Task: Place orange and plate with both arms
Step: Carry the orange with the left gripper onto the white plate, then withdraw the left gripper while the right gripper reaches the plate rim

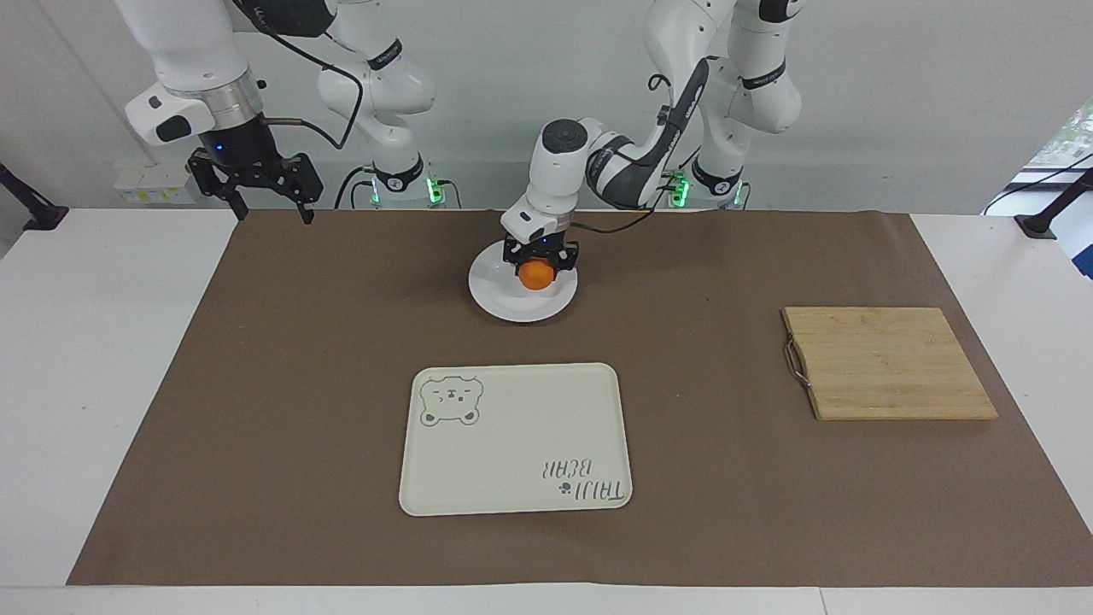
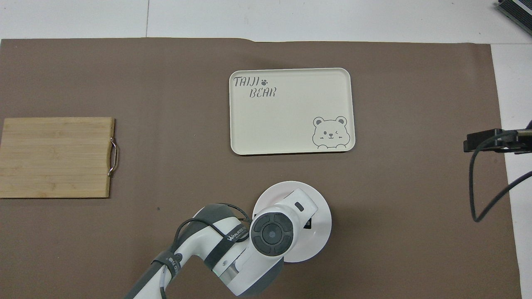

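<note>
Now the left hand (image 1: 538, 259) grips the orange (image 1: 535, 275) over the plate (image 1: 504, 299)

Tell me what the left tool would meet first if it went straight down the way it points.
The left tool, shut on the orange, points down over the plate. The orange would meet the plate's dished centre first; whether it already touches cannot be told.

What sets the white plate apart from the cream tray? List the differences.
The plate is round, the tray rectangular with rounded corners. The plate is plain glossy white; the tray is cream with a bear and lettering. The plate is smaller and lies nearer the robots, with the orange in the left gripper over it; nothing lies on the tray. Both lie flat on the brown mat.
</note>
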Robot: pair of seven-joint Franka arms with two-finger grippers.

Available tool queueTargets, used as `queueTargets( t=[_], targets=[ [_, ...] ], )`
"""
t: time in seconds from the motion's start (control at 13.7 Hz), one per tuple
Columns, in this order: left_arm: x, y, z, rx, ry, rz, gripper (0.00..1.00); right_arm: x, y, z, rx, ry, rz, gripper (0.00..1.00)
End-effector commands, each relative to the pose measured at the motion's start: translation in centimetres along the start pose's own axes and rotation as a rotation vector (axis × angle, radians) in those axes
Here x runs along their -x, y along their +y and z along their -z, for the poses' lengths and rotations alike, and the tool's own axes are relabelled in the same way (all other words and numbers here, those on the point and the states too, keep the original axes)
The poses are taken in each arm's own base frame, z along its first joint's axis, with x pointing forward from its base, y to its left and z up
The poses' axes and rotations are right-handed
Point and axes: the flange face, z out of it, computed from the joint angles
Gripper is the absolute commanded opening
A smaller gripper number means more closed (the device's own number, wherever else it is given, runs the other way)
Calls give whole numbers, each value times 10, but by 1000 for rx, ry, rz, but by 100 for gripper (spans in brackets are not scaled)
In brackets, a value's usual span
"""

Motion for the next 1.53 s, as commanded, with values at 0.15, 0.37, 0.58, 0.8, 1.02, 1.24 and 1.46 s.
queueTargets(
  t=[0.15, 0.37, 0.58, 0.8, 1.02, 1.24, 1.46],
  targets=[
    [-7, 2, 16, 23, 28, 21, 100, 3, -2, -24, -57, -34, 58, 100],
    [-13, -4, 50, 15, 30, 27, 100, 0, -9, -49, -122, -32, 138, 100],
    [-55, -44, 93, -8, 25, 103, 100, 3, -28, -95, -243, -59, 168, 100],
    [-105, -103, 118, -13, 45, 112, 100, 11, -40, -130, -351, -91, 273, 100],
    [-145, -178, 154, -32, 32, 57, 100, 22, -45, -201, -450, -88, 332, 100],
    [-174, -250, 189, -38, 29, 34, 100, 38, -71, -220, -517, -120, 336, 100],
    [-188, -314, 221, -43, 25, 26, 100, 63, -100, -265, -616, -144, 296, 100]
  ],
)
